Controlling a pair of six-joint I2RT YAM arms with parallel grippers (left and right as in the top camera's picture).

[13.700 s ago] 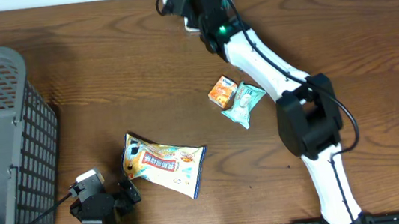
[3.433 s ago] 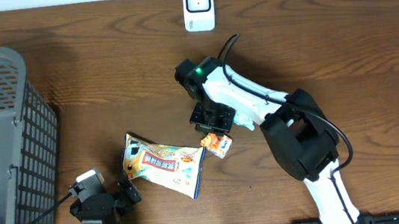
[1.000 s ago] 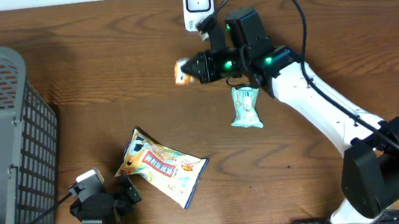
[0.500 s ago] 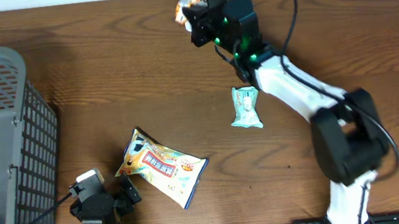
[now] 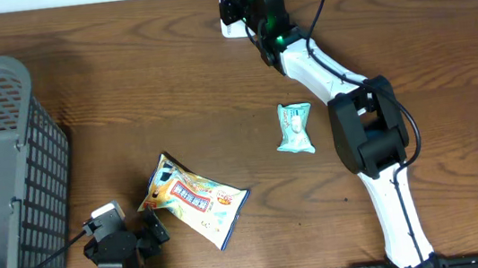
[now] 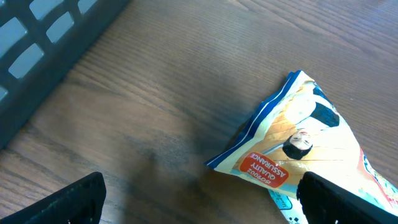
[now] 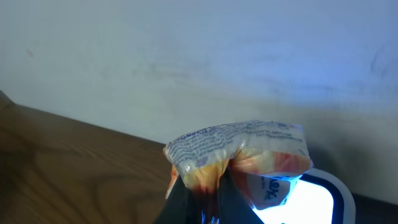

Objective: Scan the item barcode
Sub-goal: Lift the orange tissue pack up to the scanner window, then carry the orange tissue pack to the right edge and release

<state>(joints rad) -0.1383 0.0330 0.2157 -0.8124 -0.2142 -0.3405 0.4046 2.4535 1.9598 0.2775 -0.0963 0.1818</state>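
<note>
Two grippers differ: the right gripper (image 7: 202, 200) pinches the small orange packet (image 7: 239, 154) just above the scanner (image 7: 314, 198). The left gripper (image 6: 199, 210) gapes wide with nothing in it, well apart from the scanner, beside the large snack bag (image 6: 305, 149).

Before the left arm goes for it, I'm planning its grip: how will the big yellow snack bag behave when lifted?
The snack bag looks puffed and creased, so probably light and floppy, sagging from a corner grip. Its glossy film may be slippery. Lying flat, it seems unlikely to roll.
</note>
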